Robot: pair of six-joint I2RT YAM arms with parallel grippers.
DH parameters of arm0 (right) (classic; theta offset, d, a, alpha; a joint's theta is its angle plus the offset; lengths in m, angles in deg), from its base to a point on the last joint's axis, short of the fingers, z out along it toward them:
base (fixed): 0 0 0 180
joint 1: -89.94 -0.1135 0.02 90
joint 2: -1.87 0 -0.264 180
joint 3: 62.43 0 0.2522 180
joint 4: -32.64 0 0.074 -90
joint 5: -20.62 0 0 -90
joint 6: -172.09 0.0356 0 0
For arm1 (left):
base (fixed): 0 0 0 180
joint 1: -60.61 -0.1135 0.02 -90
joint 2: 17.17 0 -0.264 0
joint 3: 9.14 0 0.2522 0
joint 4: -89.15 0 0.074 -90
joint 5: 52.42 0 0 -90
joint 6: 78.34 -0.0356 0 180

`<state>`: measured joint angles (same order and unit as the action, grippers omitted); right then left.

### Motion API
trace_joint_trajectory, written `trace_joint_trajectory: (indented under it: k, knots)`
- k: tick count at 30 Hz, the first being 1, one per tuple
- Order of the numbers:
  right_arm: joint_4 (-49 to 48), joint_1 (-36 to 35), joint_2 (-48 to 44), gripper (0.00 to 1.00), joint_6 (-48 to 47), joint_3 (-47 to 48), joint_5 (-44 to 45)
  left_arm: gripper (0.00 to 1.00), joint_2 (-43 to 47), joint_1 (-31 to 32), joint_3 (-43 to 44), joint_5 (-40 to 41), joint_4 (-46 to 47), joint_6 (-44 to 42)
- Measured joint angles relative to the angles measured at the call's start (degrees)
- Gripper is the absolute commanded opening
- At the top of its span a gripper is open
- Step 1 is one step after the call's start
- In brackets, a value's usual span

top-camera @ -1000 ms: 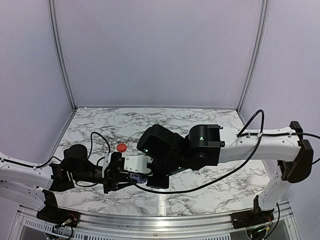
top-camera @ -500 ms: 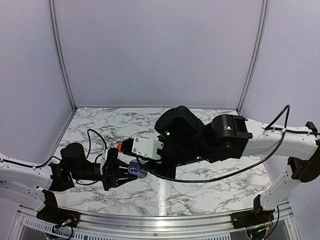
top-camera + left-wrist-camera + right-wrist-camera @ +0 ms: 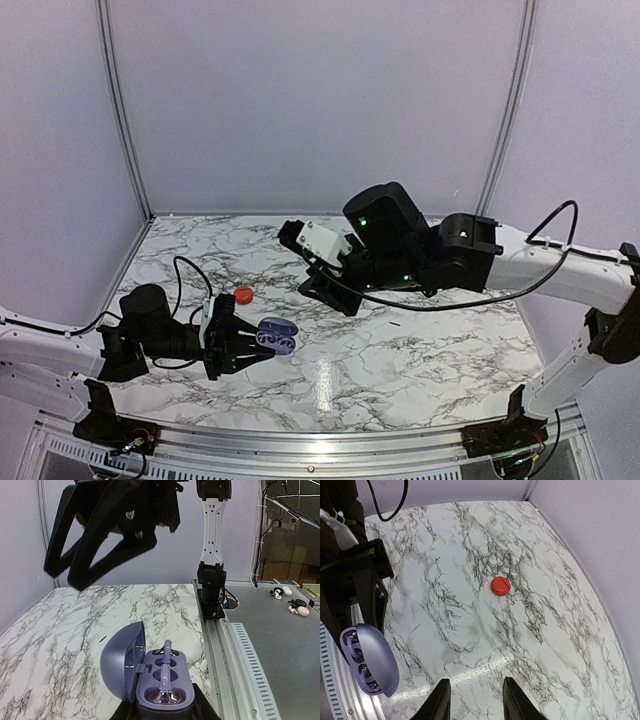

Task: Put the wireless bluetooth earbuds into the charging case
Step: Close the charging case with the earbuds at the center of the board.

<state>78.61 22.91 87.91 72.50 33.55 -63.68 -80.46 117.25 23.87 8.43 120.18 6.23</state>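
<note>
Right wrist view, item one: red object [image 3: 500, 586], a small, glossy, rounded bead lying alone on the white marbled surface [image 3: 470, 540], well apart from the case. Item two: charging case [image 3: 162, 687], lilac, smooth, pebble-shaped, with its domed lid [image 3: 121, 667] hinged back and its sockets [image 3: 164, 674] facing up; we cannot tell whether they are filled. The left pincer [image 3: 238, 346] pinches its base, we judge to steady it for loading. The right pincer [image 3: 474, 700] hangs overhead, spread and empty, drawn back from the case.
</note>
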Motion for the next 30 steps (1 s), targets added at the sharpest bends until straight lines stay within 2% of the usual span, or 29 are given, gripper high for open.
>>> trace_joint_trajectory:
  k: [7, 14, 20, 27, 30]
  knots:
    - [-0.2, -0.6, 4.5, 0.37, -0.3, 0.0, -0.2, 0.00, 0.0, 0.0, 0.7, 0.3, 0.3, 1.1]
    - [-0.3, -5.3, 4.5, 0.37, -2.6, 0.0, 0.1, 0.00, -0.1, 0.1, 1.7, 2.1, 0.2, 3.6]
    - [-0.9, -6.0, 3.9, 0.38, -3.1, -0.6, 0.7, 0.00, -0.3, 0.5, 1.7, 2.3, 0.0, 5.3]
    - [-2.3, -4.6, 2.0, 0.47, -2.4, -2.6, 1.9, 0.00, -1.5, -0.6, 1.7, 4.5, -0.1, 9.6]
    - [-3.3, -1.9, -0.9, 0.56, -1.5, -5.0, 0.2, 0.00, -2.4, -3.3, 2.3, 7.9, 0.0, 13.0]
